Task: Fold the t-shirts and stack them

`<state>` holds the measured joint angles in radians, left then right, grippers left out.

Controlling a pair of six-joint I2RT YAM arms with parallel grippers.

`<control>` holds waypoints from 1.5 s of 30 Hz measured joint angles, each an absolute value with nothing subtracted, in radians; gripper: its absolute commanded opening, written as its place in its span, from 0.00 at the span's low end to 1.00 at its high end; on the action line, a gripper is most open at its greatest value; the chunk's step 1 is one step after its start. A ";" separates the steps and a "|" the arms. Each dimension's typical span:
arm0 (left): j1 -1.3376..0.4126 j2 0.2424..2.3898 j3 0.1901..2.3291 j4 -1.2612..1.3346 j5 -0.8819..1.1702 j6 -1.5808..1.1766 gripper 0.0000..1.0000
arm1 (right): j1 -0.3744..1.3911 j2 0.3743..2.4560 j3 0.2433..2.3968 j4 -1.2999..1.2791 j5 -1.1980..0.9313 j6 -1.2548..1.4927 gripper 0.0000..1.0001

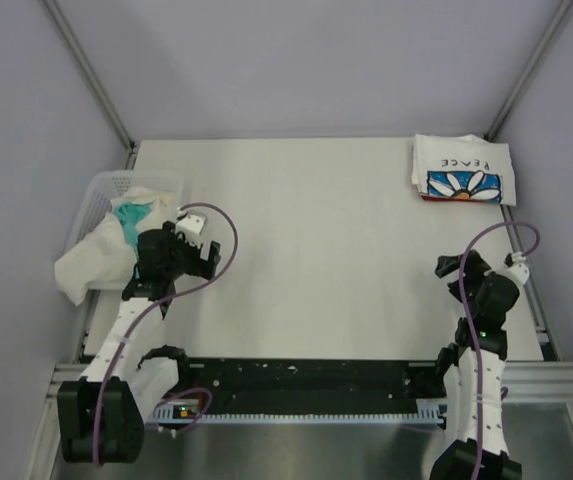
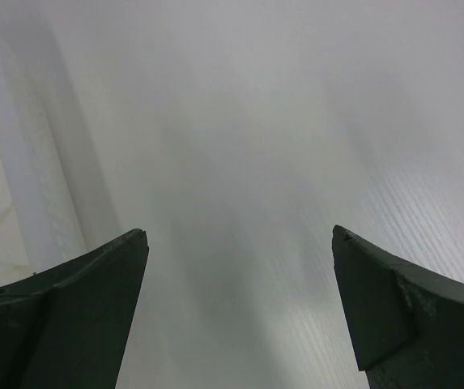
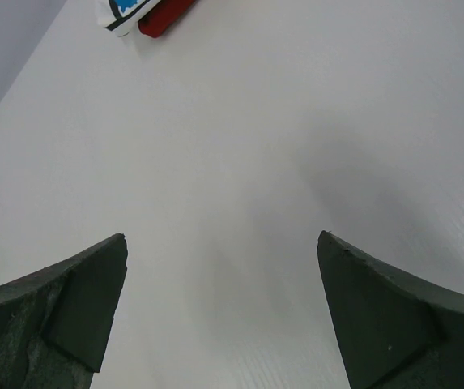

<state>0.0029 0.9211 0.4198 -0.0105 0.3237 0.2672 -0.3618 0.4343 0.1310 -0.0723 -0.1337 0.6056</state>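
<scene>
Worktop, top view: a white worktop [image 1: 336, 250] is seen filling the middle of the frame.
PEACE tee, top view: the PEACE tee [image 1: 463, 168] is laid folded in the upper right corner, print up; a red edge [image 1: 434, 197] is glimpsed under its lower left.
Basket, top view: a basket [image 1: 101, 188] is set at the left edge, with a teal tee [image 1: 132, 220] bunched inside.
White tee, top view: a white tee [image 1: 91, 262] is draped over the basket's near rim, toward the lower left.
Left pincer, top view: the left pincer [image 1: 204, 258] is held just right of the basket.
Right pincer, top view: the right pincer [image 1: 449, 267] is held at the lower right, well apart from the PEACE tee.
Left pincer, left wrist view: the fingers are spread wide over bare worktop, with nothing gripped.
Right pincer, right wrist view: the fingers are spread wide, with nothing gripped; a corner of the PEACE tee and the red edge are caught at the upper left.
</scene>
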 measured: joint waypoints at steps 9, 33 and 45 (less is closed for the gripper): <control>0.065 1.078 0.987 -0.426 0.223 0.523 0.99 | -0.361 0.449 0.262 -0.127 -0.306 0.609 0.99; 0.601 1.426 1.117 -0.729 0.011 0.869 0.00 | -0.361 0.452 0.380 -0.232 -0.439 0.540 0.98; 0.603 1.140 1.367 -0.840 0.273 0.917 0.00 | -0.361 0.452 0.384 -0.239 -0.454 0.543 0.98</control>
